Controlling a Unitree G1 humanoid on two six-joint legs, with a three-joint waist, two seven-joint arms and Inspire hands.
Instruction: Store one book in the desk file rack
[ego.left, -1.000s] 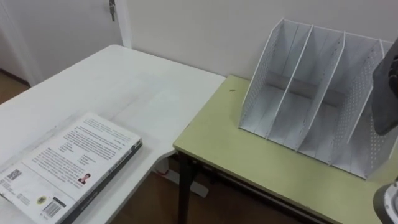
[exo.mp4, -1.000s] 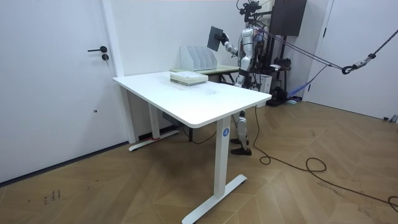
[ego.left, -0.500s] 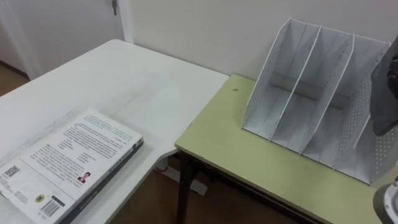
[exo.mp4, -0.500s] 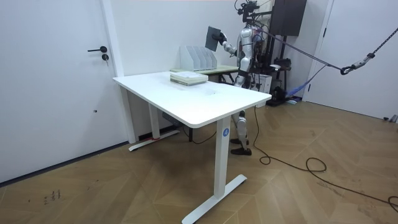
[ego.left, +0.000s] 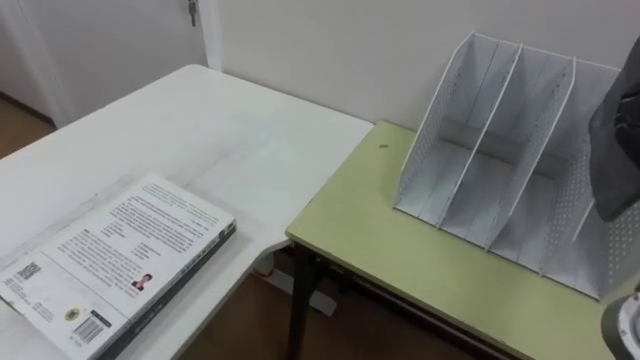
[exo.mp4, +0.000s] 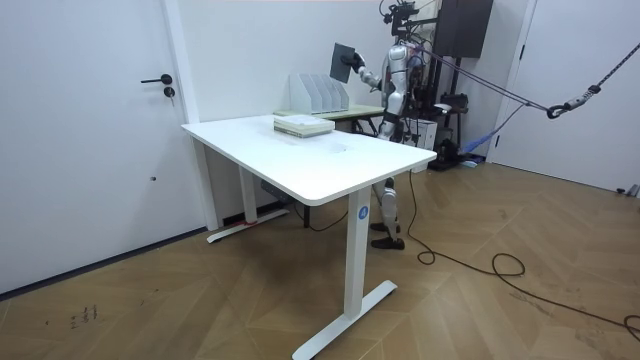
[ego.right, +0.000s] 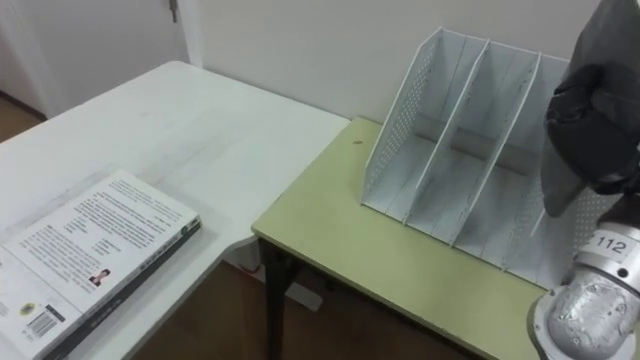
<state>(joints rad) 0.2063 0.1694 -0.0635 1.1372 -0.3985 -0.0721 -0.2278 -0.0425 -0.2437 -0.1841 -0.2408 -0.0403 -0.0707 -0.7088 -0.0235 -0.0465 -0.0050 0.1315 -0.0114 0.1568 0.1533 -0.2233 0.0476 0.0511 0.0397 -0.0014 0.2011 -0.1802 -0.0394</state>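
Spanning the middle of the room view, the white bench (exo.mp4: 330, 160) stands on a wooden floor (exo.mp4: 200, 300), with a white door (exo.mp4: 90, 130) in the wall at the room view's left. Behind it and against the back wall is the smaller green bench (ego.left: 400, 250). Its left edge is just beside the white bench's far corner, and whether the two touch cannot be told. The robot stands upright at the green bench, on the side toward the room view's right, facing the things on it.

On the green bench, toward its back and close to the wall, sits the white file rack (ego.left: 480, 150). It is upright, and its slanted dividers split it into side-by-side compartments that open toward the robot. The outer walls are perforated.

On the white bench, near the edge closest to the robot and well apart from the rack, a white book (ego.left: 120, 260) lies flat. Its printed cover faces up and its dark spine edge is turned toward the green bench.

The dark grey book (exo.mp4: 345, 62) is off both benches, held up in the air above and in front of the rack's right end. It is tilted, with one lower corner pointing down toward the rack, and it touches neither the rack nor the bench.

The right hand (ego.right: 598, 125) comes in from the right with its fingers clenched around this dark grey book, grasping it about midway up its side nearest the robot.
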